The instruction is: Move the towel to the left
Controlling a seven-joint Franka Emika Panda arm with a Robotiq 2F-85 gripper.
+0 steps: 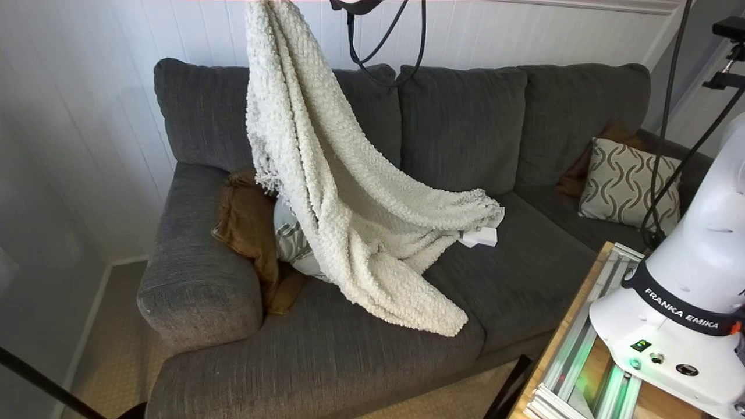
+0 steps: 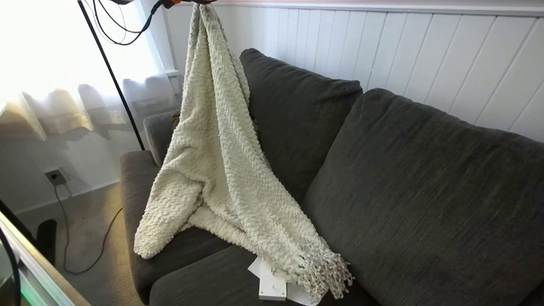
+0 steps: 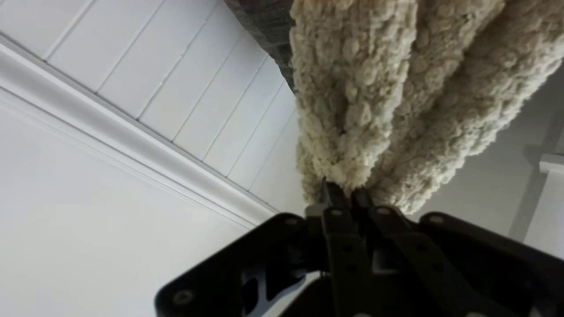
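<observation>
The towel is a cream, nubby throw with fringed ends. It hangs in long folds from above the couch in both exterior views (image 1: 343, 233) (image 2: 216, 140). Its lower part spreads over the couch seat, with one corner near the seat's front. In the wrist view the towel (image 3: 352, 88) runs up from the fingertips. My gripper (image 3: 347, 190) is shut on a gathered bit of the towel and holds it high. The fingertips are partly buried in the cloth. In the exterior views the gripper lies at or beyond the top edge, and only dark parts and cables show there.
The grey couch (image 1: 524, 279) stands against a white panelled wall. A brown pillow (image 1: 250, 227) and a patterned pillow lie by one armrest, partly under the towel. A white box (image 2: 272, 284) sits by the fringe. A patterned pillow (image 1: 631, 180) lies at the far end. A thin pole (image 2: 112, 76) stands behind.
</observation>
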